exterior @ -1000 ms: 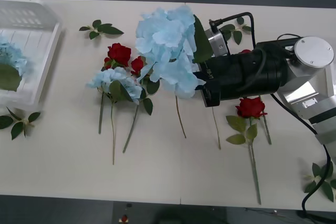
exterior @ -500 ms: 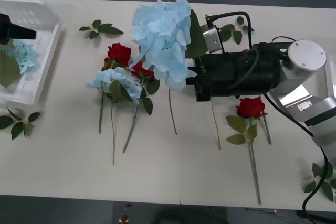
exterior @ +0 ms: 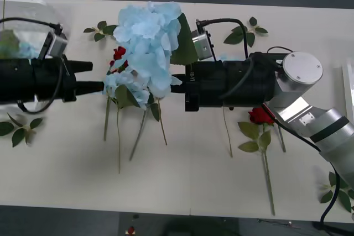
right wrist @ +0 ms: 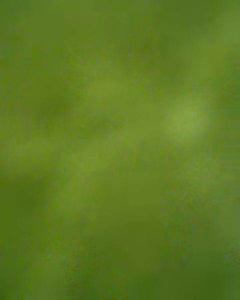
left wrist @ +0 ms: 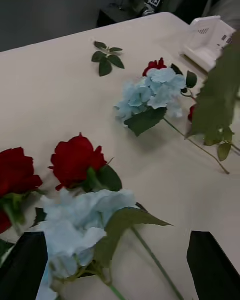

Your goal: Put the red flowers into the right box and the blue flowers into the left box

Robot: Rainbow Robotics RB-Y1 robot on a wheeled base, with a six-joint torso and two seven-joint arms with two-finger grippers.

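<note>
White table (exterior: pixel 182 181); left box (exterior: pixel 22 9) holds blue flowers (exterior: pixel 19 48).

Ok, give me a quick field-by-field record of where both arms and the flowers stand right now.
right gripper: mid-table, carrying a large blue flower lifted above the table
left gripper: open, high up near a blue flower lying on the table, beside the red roses
left box: far left, partly behind the left arm
red rose, right side: lying flat, untouched
leaf sprigs: loose on the table
</note>
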